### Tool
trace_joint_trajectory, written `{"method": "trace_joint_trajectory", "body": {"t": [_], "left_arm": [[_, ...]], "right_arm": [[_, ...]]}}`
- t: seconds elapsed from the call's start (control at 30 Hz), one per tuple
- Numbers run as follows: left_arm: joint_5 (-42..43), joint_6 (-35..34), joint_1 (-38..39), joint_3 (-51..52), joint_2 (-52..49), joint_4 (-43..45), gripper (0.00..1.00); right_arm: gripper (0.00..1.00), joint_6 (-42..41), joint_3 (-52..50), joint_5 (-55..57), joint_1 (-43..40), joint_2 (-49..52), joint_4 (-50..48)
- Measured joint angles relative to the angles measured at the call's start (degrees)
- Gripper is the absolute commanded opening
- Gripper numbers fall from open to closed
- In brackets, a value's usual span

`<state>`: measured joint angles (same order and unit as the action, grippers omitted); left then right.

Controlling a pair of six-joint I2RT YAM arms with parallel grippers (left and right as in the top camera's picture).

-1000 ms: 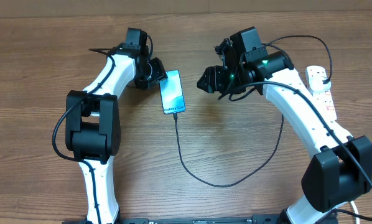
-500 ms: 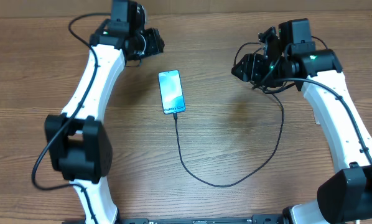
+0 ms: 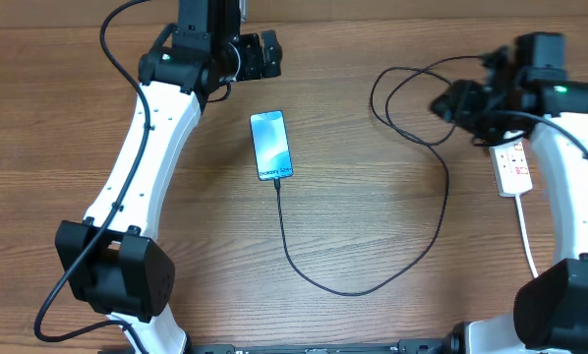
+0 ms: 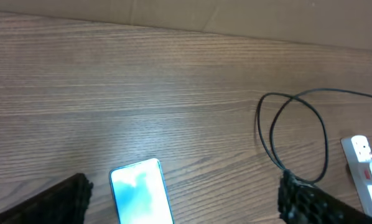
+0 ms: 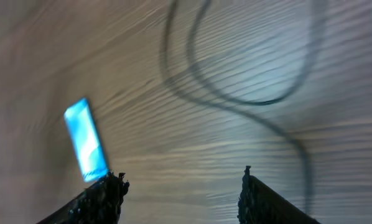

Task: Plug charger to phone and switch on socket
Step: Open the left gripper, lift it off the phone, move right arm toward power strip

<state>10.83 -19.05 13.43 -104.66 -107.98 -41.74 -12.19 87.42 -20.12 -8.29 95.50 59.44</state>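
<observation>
Left gripper: black fingers spread wide, holding nothing, with the phone on the table showing between them.
Right gripper: dark, rough-edged fingers stand apart and grip nothing.
Phone: a slim rectangle with a black rim and a glossy light-blue screen. It lies flat, near the left fingers but clear of them, and well apart from the right fingers.
Charger: a thin black cable. One end meets the phone's short edge, the middle sweeps in a wide curve, and the far part coils into loops ahead of the right fingers.
Socket: a white oblong strip with red markings and a white cord, lying just beside the right fingers.
Table: matte brown wood grain.
</observation>
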Motion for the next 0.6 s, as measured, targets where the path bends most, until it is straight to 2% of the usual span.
{"method": "trace_joint_trajectory", "body": {"t": [0.3, 0.37, 0.5, 0.57, 0.6], "left_arm": [[-0.22, -0.09, 0.0, 0.0, -0.02, -0.28, 1.0], [-0.22, -0.09, 0.0, 0.0, -0.02, -0.31, 1.0], [-0.22, -0.09, 0.0, 0.0, -0.02, -0.31, 1.0], [-0.2, -0.11, 0.0, 0.0, -0.02, -0.31, 1.0], [-0.22, -0.11, 0.0, 0.0, -0.02, -0.31, 1.0]], "right_arm": [[0.64, 0.02, 0.0, 4.61, -14.05, 0.0, -0.52], [0.7, -0.02, 0.0, 5.27, -17.0, 0.0, -1.16], [0.71, -0.02, 0.0, 5.79, -21.2, 0.13, -1.99], [0.65, -0.02, 0.0, 5.97, -22.77, 0.57, -2.25], [0.56, 0.11, 0.0, 6.03, -23.5, 1.11, -2.4]]}}
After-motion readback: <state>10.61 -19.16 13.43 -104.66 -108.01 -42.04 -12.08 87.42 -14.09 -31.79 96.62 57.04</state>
